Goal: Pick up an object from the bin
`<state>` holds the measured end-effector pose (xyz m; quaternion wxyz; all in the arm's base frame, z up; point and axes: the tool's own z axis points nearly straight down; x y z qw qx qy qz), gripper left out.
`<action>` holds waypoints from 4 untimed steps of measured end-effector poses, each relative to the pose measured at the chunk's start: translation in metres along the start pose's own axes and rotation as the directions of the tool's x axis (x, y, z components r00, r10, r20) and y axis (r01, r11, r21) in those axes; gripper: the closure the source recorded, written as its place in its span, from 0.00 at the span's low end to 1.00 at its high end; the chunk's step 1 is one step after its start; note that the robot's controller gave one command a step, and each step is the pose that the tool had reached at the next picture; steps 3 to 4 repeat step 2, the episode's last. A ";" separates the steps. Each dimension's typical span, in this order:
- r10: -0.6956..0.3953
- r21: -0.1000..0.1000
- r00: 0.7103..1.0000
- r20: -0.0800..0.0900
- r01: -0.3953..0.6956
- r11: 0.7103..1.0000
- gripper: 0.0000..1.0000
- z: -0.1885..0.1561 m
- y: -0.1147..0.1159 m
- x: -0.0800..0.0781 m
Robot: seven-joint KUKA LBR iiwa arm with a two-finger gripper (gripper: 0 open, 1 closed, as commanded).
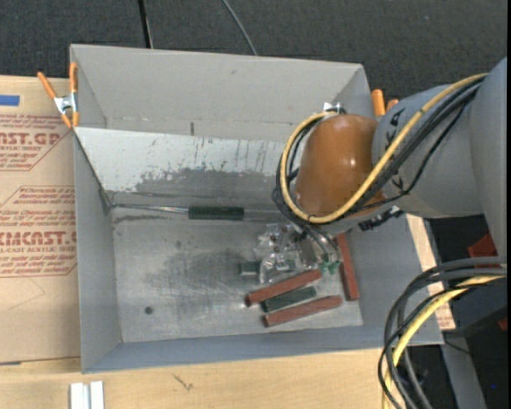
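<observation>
My gripper (277, 248) is low in the bin's right half, just under the arm's wrist, above a cluster of flat sticks. Directly below it lies a reddish-brown stick (281, 285), slanted across the floor. Beside that stick is a dark green stick (291, 296), and below both is another reddish-brown stick (303, 309). A third reddish-brown stick (349, 267) stands nearly upright in the picture, to the gripper's right. A small green piece (330, 268) lies between it and the gripper.
A dark green bar (215, 214) lies alone at the foot of the back wall, left of the gripper. The arm with its orange cover and yellow cables overhangs the bin's right side. The bin's right wall is close behind the sticks.
</observation>
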<state>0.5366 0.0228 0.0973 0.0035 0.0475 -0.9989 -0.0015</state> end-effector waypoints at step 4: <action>0.000 0.003 1.000 0.009 -0.001 1.000 1.00 -0.053 0.000 -0.002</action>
